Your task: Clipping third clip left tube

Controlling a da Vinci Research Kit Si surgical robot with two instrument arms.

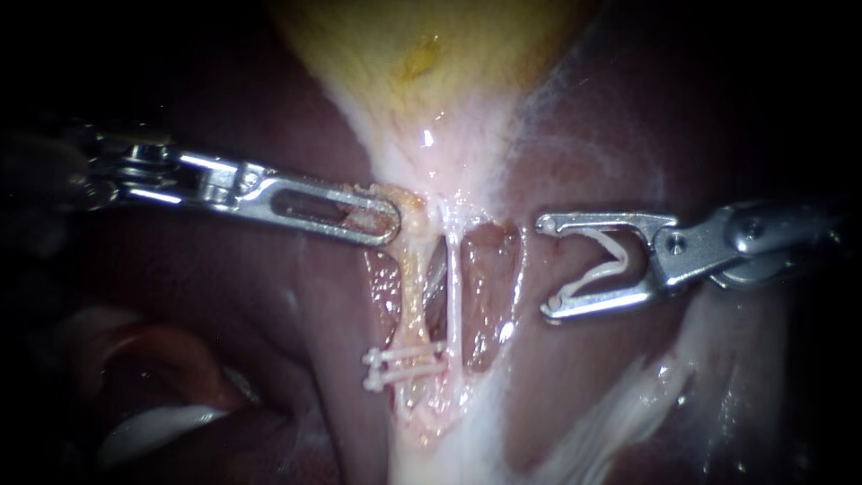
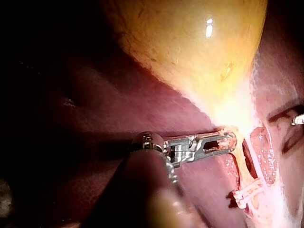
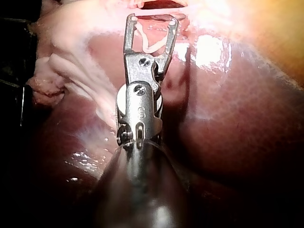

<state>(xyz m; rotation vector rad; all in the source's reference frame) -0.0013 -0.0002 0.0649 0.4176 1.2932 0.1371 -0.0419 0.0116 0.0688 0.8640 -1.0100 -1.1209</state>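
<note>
The left tube [image 1: 412,292], orange and thin, runs down from the gallbladder [image 1: 422,54] neck, with a white right tube [image 1: 453,287] beside it. Two white clips [image 1: 404,368] cross the left tube low down, also seen in the left wrist view as clips [image 2: 244,194]. My left instrument [image 1: 373,216] [image 2: 223,141] is shut on orange tissue at the gallbladder's neck, at the top of the left tube. My right instrument [image 1: 544,267] [image 3: 152,19] stands right of both tubes, apart from them. Its jaws stand wide, holding an open white clip [image 1: 593,265] [image 3: 152,40].
Dark red liver [image 1: 296,296] lies on both sides of the dissected window. Whitish fatty tissue [image 1: 620,413] spreads at the lower right. A pale fold [image 1: 153,422] sits at the lower left. The yellow gallbladder [image 2: 190,42] hangs at the top centre, above the instruments.
</note>
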